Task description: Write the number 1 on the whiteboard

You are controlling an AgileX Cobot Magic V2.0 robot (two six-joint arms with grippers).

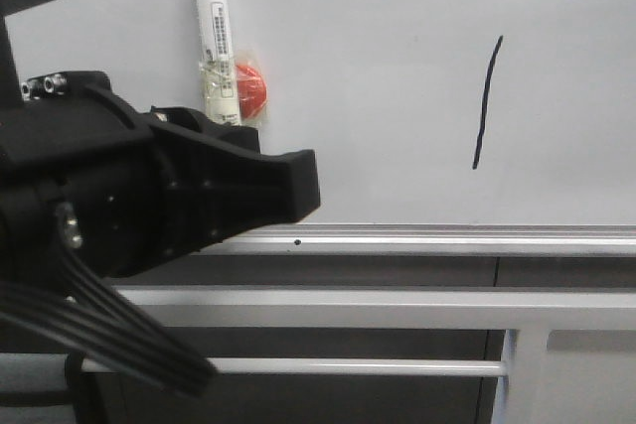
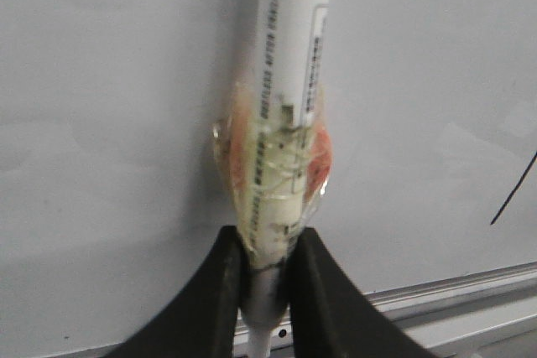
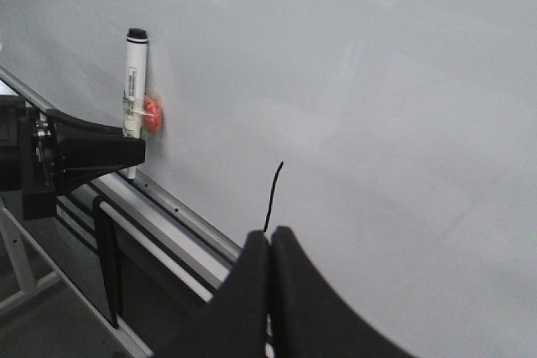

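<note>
The whiteboard (image 1: 378, 67) fills the front view, with a silver rail (image 1: 447, 238) along its lower edge. On its right part stands the number 1 (image 1: 486, 101), a thin, slightly slanted black stroke. A white marker (image 1: 213, 37) with a black tip and a red blob taped to its barrel rests against the board at the left. My left gripper (image 2: 268, 245) is shut on the marker's (image 2: 289, 81) lower end. My right gripper (image 3: 270, 236) is shut with nothing in it, well back from the stroke (image 3: 273, 194) and off the board.
Below the board's rail run grey horizontal bars (image 1: 348, 307) and a white rod (image 1: 348, 366) on a white upright (image 1: 527, 374). The left arm's black body and cables (image 1: 89, 206) fill the lower left of the front view.
</note>
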